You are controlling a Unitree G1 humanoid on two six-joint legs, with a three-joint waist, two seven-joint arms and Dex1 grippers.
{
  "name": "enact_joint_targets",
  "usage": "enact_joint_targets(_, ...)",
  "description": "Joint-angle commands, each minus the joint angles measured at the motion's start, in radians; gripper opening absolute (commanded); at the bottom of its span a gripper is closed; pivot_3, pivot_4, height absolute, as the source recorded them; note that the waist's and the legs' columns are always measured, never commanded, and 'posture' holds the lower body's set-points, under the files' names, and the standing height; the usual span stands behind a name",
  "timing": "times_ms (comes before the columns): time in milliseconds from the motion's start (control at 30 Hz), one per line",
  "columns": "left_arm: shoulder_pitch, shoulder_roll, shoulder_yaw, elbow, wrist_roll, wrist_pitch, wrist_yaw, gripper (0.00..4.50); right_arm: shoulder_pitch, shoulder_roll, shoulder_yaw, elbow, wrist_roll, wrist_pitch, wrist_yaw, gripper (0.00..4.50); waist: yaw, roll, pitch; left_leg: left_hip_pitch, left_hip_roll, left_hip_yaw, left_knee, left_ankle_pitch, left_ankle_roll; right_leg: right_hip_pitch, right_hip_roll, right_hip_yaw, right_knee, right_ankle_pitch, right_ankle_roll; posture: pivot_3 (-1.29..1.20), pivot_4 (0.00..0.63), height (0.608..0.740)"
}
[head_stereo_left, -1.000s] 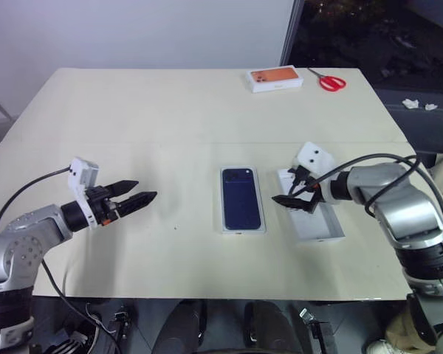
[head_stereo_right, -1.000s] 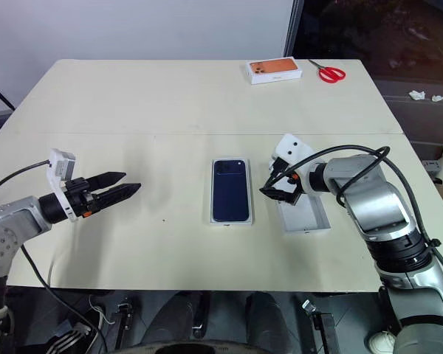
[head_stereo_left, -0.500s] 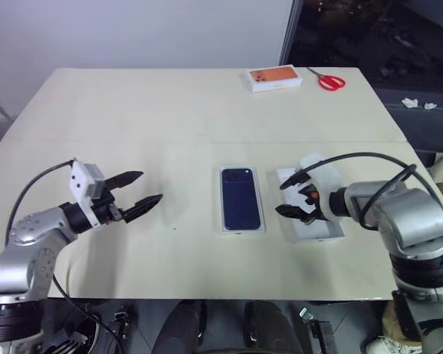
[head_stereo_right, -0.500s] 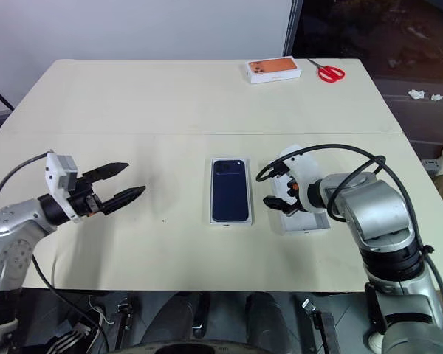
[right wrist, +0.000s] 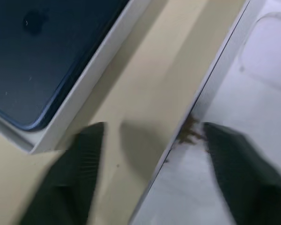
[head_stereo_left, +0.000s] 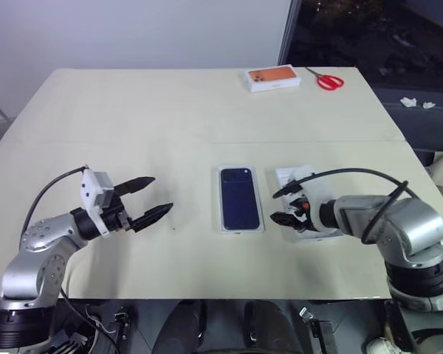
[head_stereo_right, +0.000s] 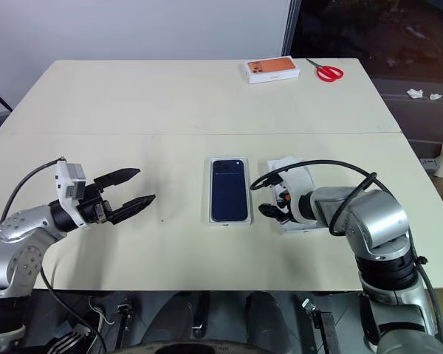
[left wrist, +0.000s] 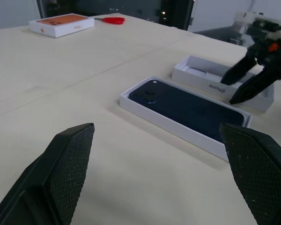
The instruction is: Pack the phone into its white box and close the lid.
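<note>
With the phone (head_stereo_left: 241, 198) already lying in the box (head_stereo_left: 224, 221), our right claw (right wrist: 150, 140) straddles the lid's (head_stereo_left: 310, 221) left wall — jaws apart, gripping nothing — while our left claw (head_stereo_left: 155, 199) hangs wide open, empty.

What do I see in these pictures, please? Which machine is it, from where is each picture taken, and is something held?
This is a humanoid robot with two arms; each ends in a two-fingered black tool. Two pictures come from cameras in its head, looking down at a table. The other two come from a camera on each wrist, looking along that tool's fingers.

In the middle, a dark blue phone lies in a white box. Beside it, the lid lies open side up. At the far edge are an orange box and red scissors.

The left tool hovers open and holds nothing. The right tool is open, its fingers on either side of the lid's wall, not gripping.
</note>
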Motion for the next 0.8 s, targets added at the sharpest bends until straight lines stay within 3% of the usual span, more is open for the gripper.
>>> enact_joint_targets(33, -0.008, -0.005, 0.001, -0.031, -0.009, -0.023, 0.004, 4.50, 0.003, -0.002, -0.036, -0.023, 0.057, 0.007, -0.060, 1.54, -0.001, 0.000, 0.000, 0.000, 0.000, 0.000, 0.000, 0.000, 0.000, 0.000, 0.000, 0.000, 0.000, 0.000, 0.000, 0.00, 0.150, 0.740)
enact_joint_targets(133, -0.011, -0.011, -0.005, -0.034, -0.006, -0.024, 0.012, 4.50, 0.006, 0.005, -0.044, -0.012, 0.098, 0.007, -0.109, 0.03, -0.002, 0.000, 0.000, 0.000, 0.000, 0.000, 0.000, 0.000, 0.000, 0.000, 0.000, 0.000, 0.000, 0.000, 0.000, 0.00, 0.150, 0.740)
enact_joint_targets(367, -0.009, -0.015, -0.004, -0.033, -0.007, -0.023, 0.025, 4.50, -0.012, 0.017, -0.053, 0.023, 0.156, 0.007, -0.197, 0.01, -0.004, 0.000, 0.000, 0.000, 0.000, 0.000, 0.000, 0.000, 0.000, 0.000, 0.001, 0.000, 0.000, 0.000, 0.000, 0.00, 0.150, 0.740)
enact_joint_targets(533, -0.010, -0.014, 0.000, -0.028, -0.012, -0.019, 0.033, 4.50, -0.190, 0.142, -0.187, 0.114, 0.094, 0.007, -0.272, 0.01, -0.021, 0.001, 0.000, 0.001, 0.000, 0.000, 0.001, 0.000, 0.000, 0.001, 0.001, 0.000, 0.001, 0.000, 0.000, 0.00, 0.150, 0.740)
enact_joint_targets(700, -0.031, -0.014, 0.003, -0.007, -0.015, -0.013, 0.040, 4.50, -0.308, 0.259, -0.289, 0.151, 0.136, 0.007, -0.242, 0.01, -0.021, 0.001, 0.000, 0.001, 0.001, 0.000, -0.002, 0.000, 0.000, -0.001, 0.002, 0.000, 0.001, 0.000, 0.000, 0.00, 0.150, 0.740)
enact_joint_targets(800, -0.040, -0.013, 0.004, 0.003, -0.016, -0.009, 0.042, 4.50, -0.353, 0.381, -0.439, 0.264, 0.252, 0.007, -0.285, 0.01, -0.023, 0.001, 0.000, 0.001, 0.001, 0.000, 0.000, 0.000, 0.000, 0.000, 0.002, 0.000, 0.001, 0.000, 0.000, 0.00, 0.150, 0.740)
